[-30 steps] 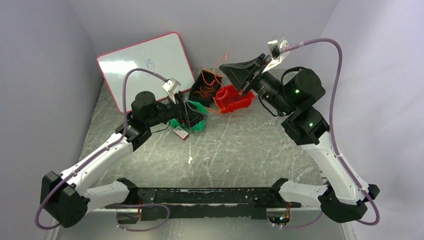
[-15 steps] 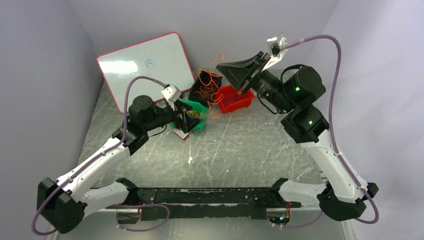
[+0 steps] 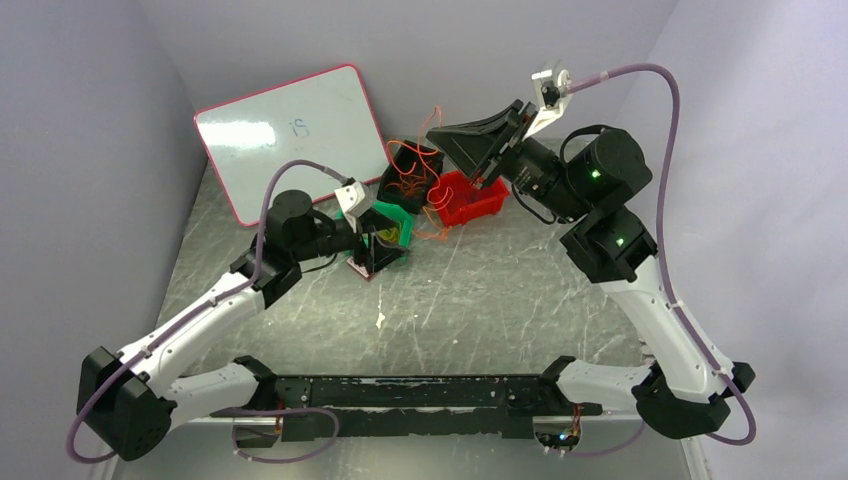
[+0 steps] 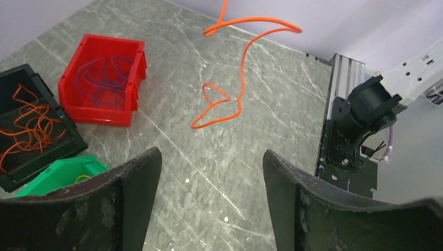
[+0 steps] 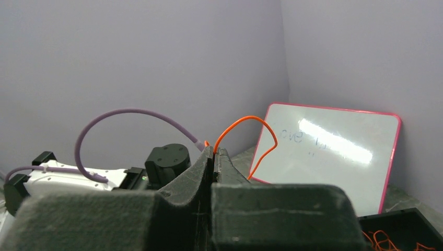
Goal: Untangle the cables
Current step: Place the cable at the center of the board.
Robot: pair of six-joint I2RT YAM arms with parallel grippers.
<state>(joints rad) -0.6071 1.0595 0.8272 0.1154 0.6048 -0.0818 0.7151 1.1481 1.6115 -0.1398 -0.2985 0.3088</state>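
Note:
The cables are thin wire loops. An orange cable (image 5: 252, 124) is pinched in my shut right gripper (image 5: 214, 152), which is raised above the bins (image 3: 445, 134). It dangles in loops (image 4: 240, 90) toward the table. More orange cables (image 4: 28, 125) lie in the black bin (image 3: 408, 172), purple ones (image 4: 103, 78) in the red bin (image 3: 467, 202), and a yellow one in the green bin (image 4: 57, 175). My left gripper (image 4: 210, 159) is open and holds nothing. It hangs well above the table at the green bin's (image 3: 392, 226) near edge, and its fingers (image 4: 133, 196) frame bare tabletop.
A whiteboard (image 3: 290, 130) with a red rim leans at the back left. The three bins stand close together at the back centre. A small red-and-white object (image 3: 362, 268) lies under the left gripper. The black base rail (image 3: 420, 392) runs along the near edge.
My left gripper has drawn back from over the green bin toward the near side, its jaws a little narrower. My right gripper rose slightly and shifted left, lifting the orange cable.

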